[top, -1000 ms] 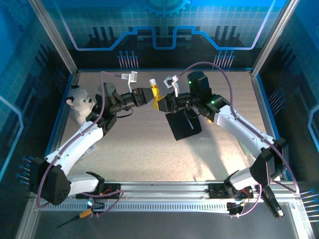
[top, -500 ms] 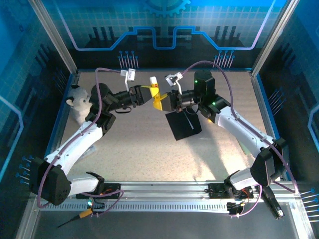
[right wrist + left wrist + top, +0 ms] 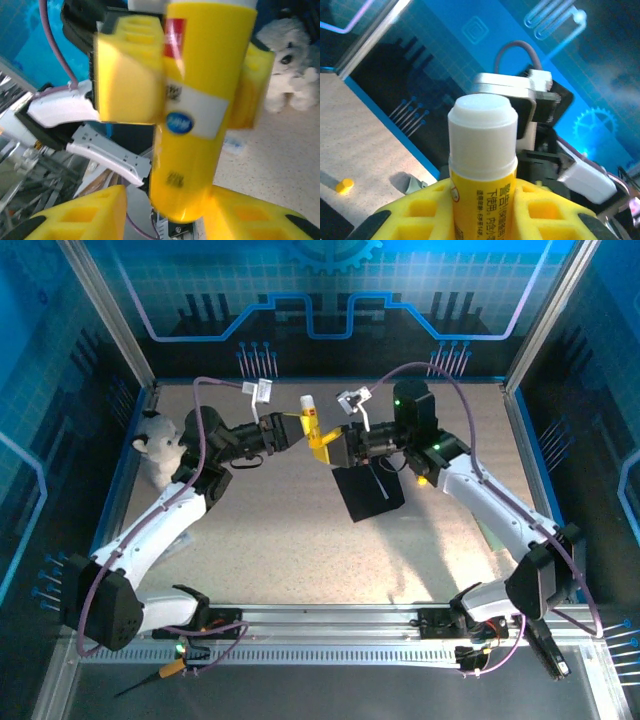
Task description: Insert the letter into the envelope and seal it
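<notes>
A yellow glue stick (image 3: pixel 315 432) with a white top (image 3: pixel 481 116) hangs in the air above the table's far middle. My left gripper (image 3: pixel 298 430) is shut on its body, yellow pads (image 3: pixel 415 212) pressing both sides. My right gripper (image 3: pixel 332 448) is open around the stick's lower end (image 3: pixel 187 200); there is a gap at its left finger (image 3: pixel 82 215), while the right finger sits close against the stick. The black envelope (image 3: pixel 368 492) lies flat on the table below the right gripper. The letter is out of view.
A white plush dog (image 3: pixel 158 448) sits at the table's left edge. A small yellow piece (image 3: pixel 343 185) lies on the table. Blue walls enclose the back and sides. Open tabletop stretches in front of the envelope.
My right gripper's jaws have spread apart from the stick's lower end, where they were shut before. The left gripper keeps its grip, and the stick has tilted a little.
</notes>
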You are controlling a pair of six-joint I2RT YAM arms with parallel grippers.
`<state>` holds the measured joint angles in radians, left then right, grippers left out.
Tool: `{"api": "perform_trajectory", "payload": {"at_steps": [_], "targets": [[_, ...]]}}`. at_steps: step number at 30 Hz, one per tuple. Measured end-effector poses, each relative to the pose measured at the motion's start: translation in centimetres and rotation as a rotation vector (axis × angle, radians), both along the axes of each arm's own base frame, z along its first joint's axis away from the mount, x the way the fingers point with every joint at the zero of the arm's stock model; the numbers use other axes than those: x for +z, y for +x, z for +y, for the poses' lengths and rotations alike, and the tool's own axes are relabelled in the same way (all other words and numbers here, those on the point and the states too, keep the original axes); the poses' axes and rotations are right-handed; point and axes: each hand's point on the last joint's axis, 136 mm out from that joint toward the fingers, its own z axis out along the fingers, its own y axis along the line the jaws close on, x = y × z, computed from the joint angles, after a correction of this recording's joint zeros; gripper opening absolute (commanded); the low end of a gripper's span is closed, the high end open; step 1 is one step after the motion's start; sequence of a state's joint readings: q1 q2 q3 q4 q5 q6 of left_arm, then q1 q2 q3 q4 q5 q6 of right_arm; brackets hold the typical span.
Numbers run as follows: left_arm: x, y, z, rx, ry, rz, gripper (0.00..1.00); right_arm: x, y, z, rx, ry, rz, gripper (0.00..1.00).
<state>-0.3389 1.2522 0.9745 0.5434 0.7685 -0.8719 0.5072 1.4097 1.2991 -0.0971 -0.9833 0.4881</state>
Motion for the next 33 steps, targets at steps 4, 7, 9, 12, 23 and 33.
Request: {"api": "perform_trajectory", "payload": {"at_steps": [4, 7, 9, 12, 23, 33], "targets": [[-1.5, 2.0, 1.1, 0.109, 0.050, 0.051, 0.00, 0.7, 0.3, -1.4, -0.089, -0.080, -0.060, 0.59], [-2.6, 3.0, 1.7, 0.172, 0.079, 0.082, 0.00, 0.9, 0.2, -1.9, -0.149, -0.147, -0.102, 0.60], [-3.0, 3.4, 1.9, 0.195, 0.088, 0.098, 0.00, 0.5, 0.2, -1.6, -0.181, -0.202, -0.120, 0.60], [-3.1, 3.7, 2.1, 0.216, 0.089, 0.103, 0.00, -1.0, 0.5, -0.6, -0.223, -0.295, -0.128, 0.60], [-3.1, 3.5, 1.5, 0.221, 0.090, 0.106, 0.00, -7.7, 4.1, 1.6, -0.365, -0.555, -0.112, 0.56], [-3.7, 3.4, 1.5, 0.221, 0.096, 0.119, 0.00, -6.3, 5.2, 2.0, -0.415, -0.518, -0.153, 0.50]]}}
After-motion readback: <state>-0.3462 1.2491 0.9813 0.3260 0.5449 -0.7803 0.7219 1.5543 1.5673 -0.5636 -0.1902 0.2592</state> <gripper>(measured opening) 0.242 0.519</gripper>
